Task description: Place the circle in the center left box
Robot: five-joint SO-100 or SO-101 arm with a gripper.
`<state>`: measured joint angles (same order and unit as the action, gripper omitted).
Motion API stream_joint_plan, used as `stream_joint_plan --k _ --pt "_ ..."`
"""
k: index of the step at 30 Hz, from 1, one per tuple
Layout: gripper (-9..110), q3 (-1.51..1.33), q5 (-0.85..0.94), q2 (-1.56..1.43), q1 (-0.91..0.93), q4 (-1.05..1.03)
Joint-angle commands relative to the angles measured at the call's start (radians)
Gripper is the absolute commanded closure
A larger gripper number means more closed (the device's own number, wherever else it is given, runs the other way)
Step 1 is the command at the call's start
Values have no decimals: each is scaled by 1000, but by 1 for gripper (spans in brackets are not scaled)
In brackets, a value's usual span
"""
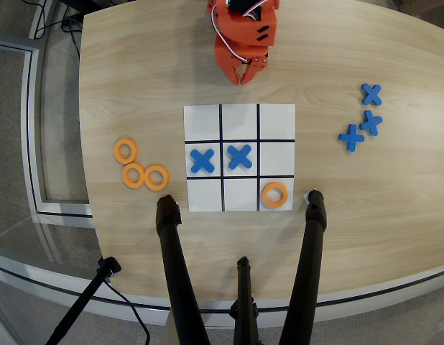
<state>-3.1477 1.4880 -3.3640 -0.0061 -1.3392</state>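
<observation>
Three orange rings lie loose on the wooden table at the left of the overhead view: one [125, 150], one [133, 175] and one [156, 177]. A fourth ring [274, 194] lies in the bottom right cell of the paper grid [238, 111]. Blue crosses fill the middle row's left cell [202, 160] and middle cell [239, 156]. The middle row's other end cell [276, 157], on the right in this view, is bare white. My orange gripper [243, 76] hangs above the table beyond the grid's top edge, jaws together and empty, far from all the rings.
Three spare blue crosses [362, 118] lie on the table at the right. Black tripod legs [172, 251] [312, 237] reach onto the table's near edge, just below the grid. The table edge runs close to the left of the loose rings.
</observation>
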Motion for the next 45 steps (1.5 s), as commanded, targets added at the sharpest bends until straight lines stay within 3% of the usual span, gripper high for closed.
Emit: stream_joint_plan --k 1,19,45 --pt "99 51 8 89 -38 38" --pt "90 222 9 282 20 100" --pt "88 1057 9 1416 325 543"
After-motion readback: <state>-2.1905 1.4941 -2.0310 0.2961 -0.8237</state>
